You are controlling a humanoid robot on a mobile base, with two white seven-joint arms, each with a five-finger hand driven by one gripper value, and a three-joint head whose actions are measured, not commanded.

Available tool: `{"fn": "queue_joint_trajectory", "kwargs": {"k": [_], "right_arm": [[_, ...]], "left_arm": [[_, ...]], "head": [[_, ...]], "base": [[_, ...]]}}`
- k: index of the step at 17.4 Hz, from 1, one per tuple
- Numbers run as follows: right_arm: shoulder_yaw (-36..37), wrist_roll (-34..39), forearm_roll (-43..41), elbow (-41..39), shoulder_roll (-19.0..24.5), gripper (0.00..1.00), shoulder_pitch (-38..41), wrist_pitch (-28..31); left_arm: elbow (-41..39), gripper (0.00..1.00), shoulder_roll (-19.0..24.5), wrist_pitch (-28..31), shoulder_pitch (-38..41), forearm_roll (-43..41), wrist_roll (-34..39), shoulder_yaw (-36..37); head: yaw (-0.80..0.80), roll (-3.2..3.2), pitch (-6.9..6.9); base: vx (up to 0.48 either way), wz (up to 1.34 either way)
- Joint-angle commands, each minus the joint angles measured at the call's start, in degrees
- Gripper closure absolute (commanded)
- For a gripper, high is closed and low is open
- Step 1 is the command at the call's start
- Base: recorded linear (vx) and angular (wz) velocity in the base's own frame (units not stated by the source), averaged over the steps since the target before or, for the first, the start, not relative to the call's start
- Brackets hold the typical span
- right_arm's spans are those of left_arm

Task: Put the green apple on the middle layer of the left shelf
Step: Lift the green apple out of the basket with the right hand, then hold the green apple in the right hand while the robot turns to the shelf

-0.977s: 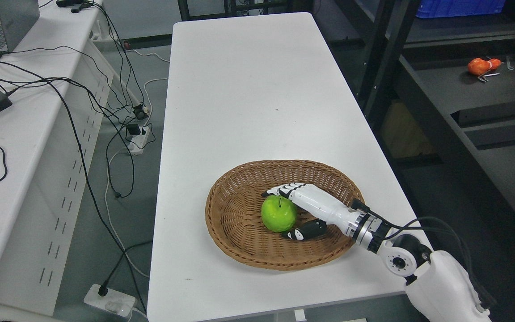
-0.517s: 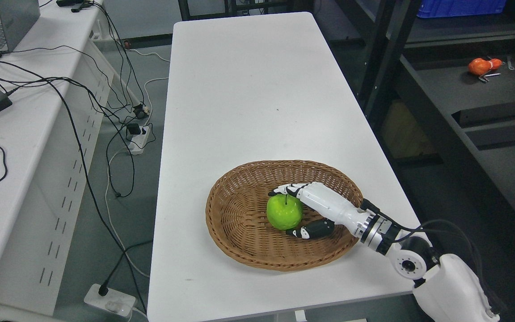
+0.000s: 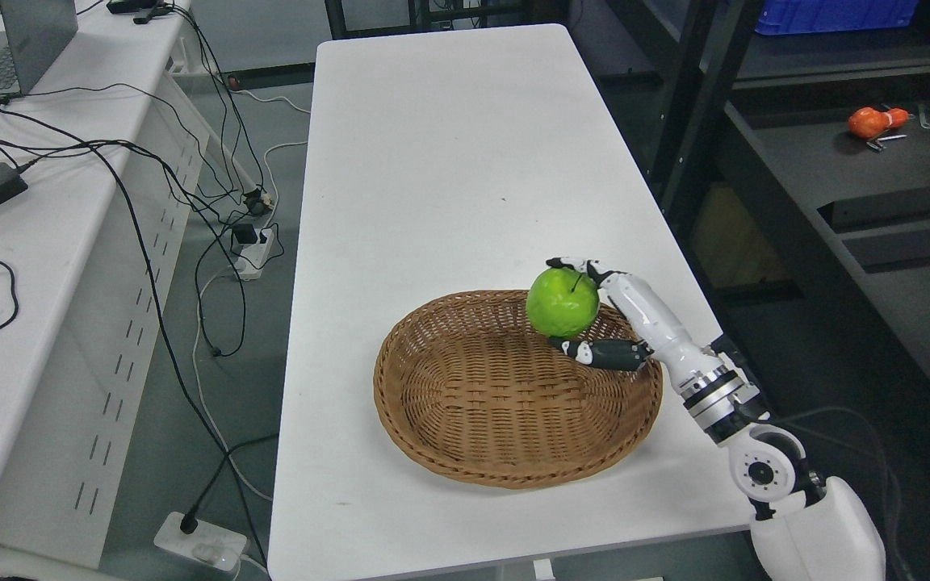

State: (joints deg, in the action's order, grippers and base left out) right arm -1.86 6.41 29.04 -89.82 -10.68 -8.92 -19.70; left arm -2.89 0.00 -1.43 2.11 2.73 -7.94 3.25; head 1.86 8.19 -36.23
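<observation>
A green apple [image 3: 562, 302] with a short dark stem hangs above the back right part of the wicker basket [image 3: 465, 436], clear of its floor. My right hand [image 3: 571, 305] is shut on the apple, white fingers [image 3: 578, 265] curled over its top and the dark thumb under it. The right arm rises from the lower right corner. The basket holds nothing else and stands near the front of the white table [image 3: 441, 161]. My left arm does not show.
Dark metal shelving [image 3: 877, 177] stands to the right of the table, with an orange object [image 3: 869, 123] on one level. A white desk [image 3: 29, 242] at the left carries cables, a power brick and a laptop. Power strips and cords lie on the floor between.
My right hand closed on the apple and lifted it up and to the right, out of the basket's middle to above its back right rim. The camera shifted slightly.
</observation>
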Motion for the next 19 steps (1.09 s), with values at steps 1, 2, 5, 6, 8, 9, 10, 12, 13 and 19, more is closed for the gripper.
{"fn": "queue_joint_trajectory", "kwargs": {"k": [1,2,5,6,8,9,10,12,13,19], "right_arm": [[13.64,-9.55,-0.73,-4.05,9.18,1.0,1.97,5.02],[13.64,-9.75,-0.91,-4.13,9.68,1.0,2.5,5.11],[13.29,-9.58,-1.26,-4.75,9.68,1.0,3.73,5.29],[13.29,-9.58,-1.78,-5.45,9.68,1.0,3.82,5.38],[13.29,-9.58,-2.66,-5.8,9.68,1.0,4.0,5.29],[13.29,-9.58,-2.76,-5.8,9.68,1.0,4.35,5.29],[13.29,-9.66,-2.84,-5.8,9.68,1.0,4.61,5.2],[13.29,-9.66,-2.93,-5.8,9.68,1.0,5.4,5.2],[13.29,-9.66,-3.28,-5.8,9.68,1.0,5.75,5.2],[12.14,-9.58,-4.07,-5.8,9.68,1.0,6.9,5.2]], "left_arm": [[0.08,0.0,1.0,-0.06,0.0,0.0,0.03,0.0],[0.0,0.0,1.0,-0.06,0.0,0.0,-0.06,0.0],[-0.01,0.0,1.0,0.03,0.0,0.0,0.03,0.0],[-0.01,0.0,1.0,0.03,0.0,0.0,-0.06,0.0],[-0.01,0.0,1.0,0.03,0.0,0.0,-0.06,0.0],[-0.01,0.0,1.0,0.03,0.0,0.0,-0.06,0.0],[-0.01,0.0,1.0,0.03,0.0,0.0,-0.06,0.0],[-0.01,0.0,1.0,0.03,0.0,0.0,0.03,0.0],[-0.01,0.0,1.0,0.03,0.0,0.0,0.03,0.0],[-0.01,0.0,1.0,0.03,0.0,0.0,0.03,0.0]], "head": [[0.0,0.0,0.0],[0.0,0.0,0.0],[0.0,0.0,0.0],[0.0,0.0,0.0],[0.0,0.0,0.0],[0.0,0.0,0.0],[0.0,0.0,0.0],[0.0,0.0,0.0],[0.0,0.0,0.0],[0.0,0.0,0.0]], "base": [[-0.015,0.01],[-0.015,0.01],[-0.056,-0.03],[-0.078,-0.05],[-0.128,-0.08],[-0.138,-0.08],[-0.138,-0.08],[-0.155,-0.12],[-0.147,-0.13],[-0.178,-0.07]]}}
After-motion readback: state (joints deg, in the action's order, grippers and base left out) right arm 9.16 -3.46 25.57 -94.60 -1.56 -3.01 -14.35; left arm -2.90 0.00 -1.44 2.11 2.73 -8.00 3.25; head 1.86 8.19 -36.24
